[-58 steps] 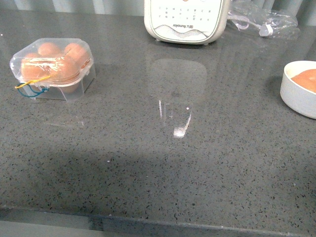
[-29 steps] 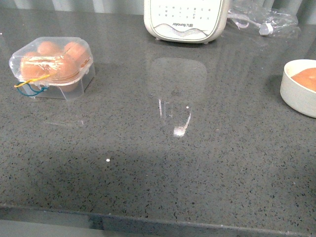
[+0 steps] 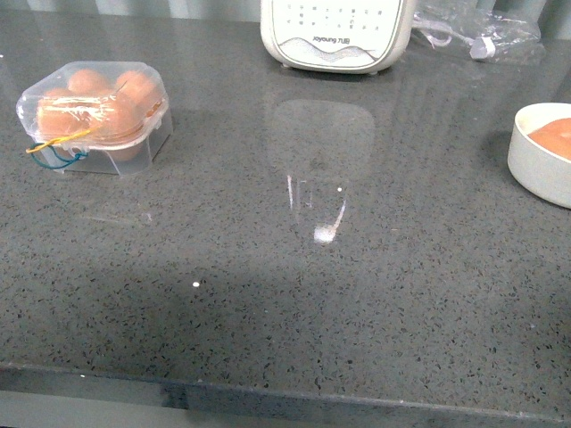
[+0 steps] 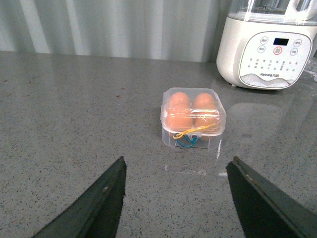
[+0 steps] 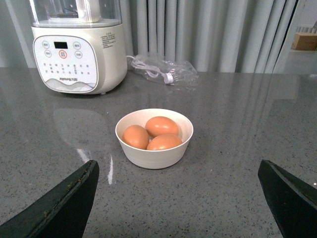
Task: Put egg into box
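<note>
The box (image 3: 94,116) is a clear plastic carton at the counter's far left, lid down, with brown eggs inside. A blue-and-yellow wire tie (image 4: 187,136) sits at its front. My left gripper (image 4: 177,159) is open and faces the box (image 4: 193,119) from a short distance, holding nothing. Three brown eggs lie in a round white bowl (image 5: 154,156) at the right, and the egg (image 5: 161,125) looks just like its neighbours. My right gripper (image 5: 178,163) is open just short of the bowl, its fingers spread wider than it. Neither gripper shows in the front view.
A white Joyoung appliance (image 3: 335,36) stands at the back centre of the grey speckled counter. A crumpled clear plastic bag (image 3: 473,36) lies to its right. The bowl (image 3: 542,156) is cut by the right edge of the front view. The counter's front edge (image 3: 285,392) runs along the bottom.
The whole front view has shifted slightly, with the bowl sitting a little higher in the frame. Nothing on the counter has moved relative to the rest.
</note>
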Robot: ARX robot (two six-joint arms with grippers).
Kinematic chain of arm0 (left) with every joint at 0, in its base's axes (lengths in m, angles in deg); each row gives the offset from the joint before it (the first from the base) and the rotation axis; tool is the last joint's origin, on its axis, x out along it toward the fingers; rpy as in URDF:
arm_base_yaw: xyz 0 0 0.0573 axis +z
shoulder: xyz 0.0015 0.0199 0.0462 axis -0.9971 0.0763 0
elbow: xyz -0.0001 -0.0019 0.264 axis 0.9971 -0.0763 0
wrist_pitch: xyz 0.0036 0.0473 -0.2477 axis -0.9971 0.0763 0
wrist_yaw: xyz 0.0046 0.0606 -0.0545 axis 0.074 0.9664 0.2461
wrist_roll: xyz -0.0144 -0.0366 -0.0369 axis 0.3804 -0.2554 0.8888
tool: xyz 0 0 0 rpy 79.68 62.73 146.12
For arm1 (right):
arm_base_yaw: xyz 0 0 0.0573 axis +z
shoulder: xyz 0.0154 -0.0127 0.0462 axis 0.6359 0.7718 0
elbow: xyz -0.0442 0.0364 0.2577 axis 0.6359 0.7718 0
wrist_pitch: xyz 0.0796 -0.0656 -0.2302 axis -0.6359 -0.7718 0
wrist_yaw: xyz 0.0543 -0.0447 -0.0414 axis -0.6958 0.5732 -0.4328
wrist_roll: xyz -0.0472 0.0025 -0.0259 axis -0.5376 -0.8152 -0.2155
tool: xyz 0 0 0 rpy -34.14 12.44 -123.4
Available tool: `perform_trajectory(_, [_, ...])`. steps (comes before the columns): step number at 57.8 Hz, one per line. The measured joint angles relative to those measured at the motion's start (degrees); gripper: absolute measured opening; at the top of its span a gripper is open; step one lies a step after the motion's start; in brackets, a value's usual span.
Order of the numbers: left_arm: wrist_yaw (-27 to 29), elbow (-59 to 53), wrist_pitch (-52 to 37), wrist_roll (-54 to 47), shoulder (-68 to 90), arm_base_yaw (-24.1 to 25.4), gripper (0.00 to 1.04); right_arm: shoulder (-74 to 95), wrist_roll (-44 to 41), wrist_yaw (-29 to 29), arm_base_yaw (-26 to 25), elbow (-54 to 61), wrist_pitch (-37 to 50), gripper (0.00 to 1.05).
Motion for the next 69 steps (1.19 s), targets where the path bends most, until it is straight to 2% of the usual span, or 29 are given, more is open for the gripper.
perform_trajectory(9, [0.0,0.0,0.0,-0.04,0.0,0.0,1.0,0.0,0.0,0.0,0.0,0.0,0.0,0.97])
perform_trajectory(12, [0.0,0.0,0.0,-0.02,0.0,0.0,0.97,0.0,0.0,0.0,0.0,0.0,0.0,0.97])
perform_trajectory(69, [0.0,0.0,0.0,-0.02,0.0,0.0,0.98,0.0,0.0,0.02,0.0,0.0,0.0,0.97])
